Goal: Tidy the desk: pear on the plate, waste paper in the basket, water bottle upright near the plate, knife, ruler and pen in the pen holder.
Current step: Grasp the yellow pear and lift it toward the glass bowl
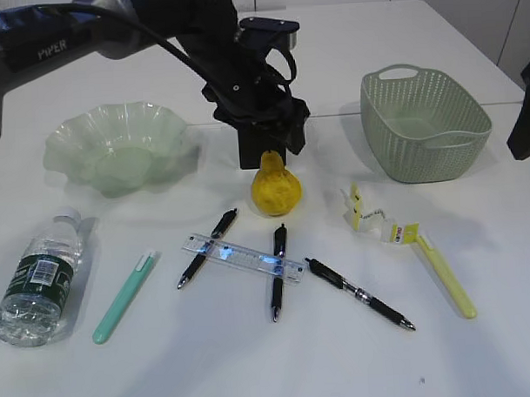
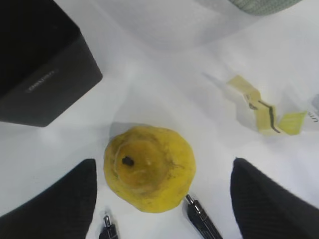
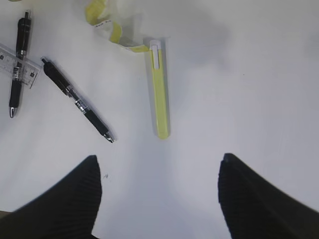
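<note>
Pear, frame ctr: firm, rounded, prob. slick; take at widest girth. Left gripper open, above it; right gripper open, empty.

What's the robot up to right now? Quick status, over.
Left gripper open, hovering over the upright pear; right gripper open, empty, above bare desk. Plate empty. Pen holder close behind the pear, pens in front.

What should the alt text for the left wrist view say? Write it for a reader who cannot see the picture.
A yellow pear, seen from above with its dark stem up, stands on the white desk beneath the open fingers of the left gripper. The black pen holder sits at upper left, crumpled yellow and white waste paper at right, and two pen tips show just below the pear.
</note>
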Robot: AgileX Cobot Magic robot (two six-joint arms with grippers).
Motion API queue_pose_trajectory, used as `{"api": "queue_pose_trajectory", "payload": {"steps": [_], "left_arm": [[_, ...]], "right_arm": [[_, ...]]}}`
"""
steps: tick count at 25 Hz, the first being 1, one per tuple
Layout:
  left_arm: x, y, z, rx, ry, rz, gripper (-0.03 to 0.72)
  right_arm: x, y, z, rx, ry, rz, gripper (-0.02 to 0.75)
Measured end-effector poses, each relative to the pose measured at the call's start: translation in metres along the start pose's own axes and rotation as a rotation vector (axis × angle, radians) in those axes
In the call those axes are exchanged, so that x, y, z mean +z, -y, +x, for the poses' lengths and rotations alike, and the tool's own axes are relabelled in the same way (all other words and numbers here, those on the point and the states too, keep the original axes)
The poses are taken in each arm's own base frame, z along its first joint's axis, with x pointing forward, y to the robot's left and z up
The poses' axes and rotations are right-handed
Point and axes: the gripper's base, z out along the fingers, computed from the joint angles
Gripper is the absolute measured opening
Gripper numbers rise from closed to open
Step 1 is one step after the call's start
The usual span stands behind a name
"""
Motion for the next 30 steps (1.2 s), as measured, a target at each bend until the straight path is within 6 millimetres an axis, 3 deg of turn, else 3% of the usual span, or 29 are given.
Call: {"api": "queue_pose_trajectory", "payload": {"steps": [10, 26, 30], "left_arm": [[0.032, -0.01, 0.01, -0.026, -0.038, -0.006, 0.592], [0.047, -0.012, 0.012, -0.035, -0.021, -0.007, 0.591], [0.047, -0.012, 0.012, -0.036, -0.016, -0.007, 0.552]], "right_arm": [[0.0, 0.0, 0.0, 0.001, 0.0, -0.002, 0.568], [0.0, 0.0, 0.0, 0.001, 0.0, -0.002, 0.567], [0.0, 0.0, 0.0, 0.001, 0.0, -0.002, 0.567]]}}
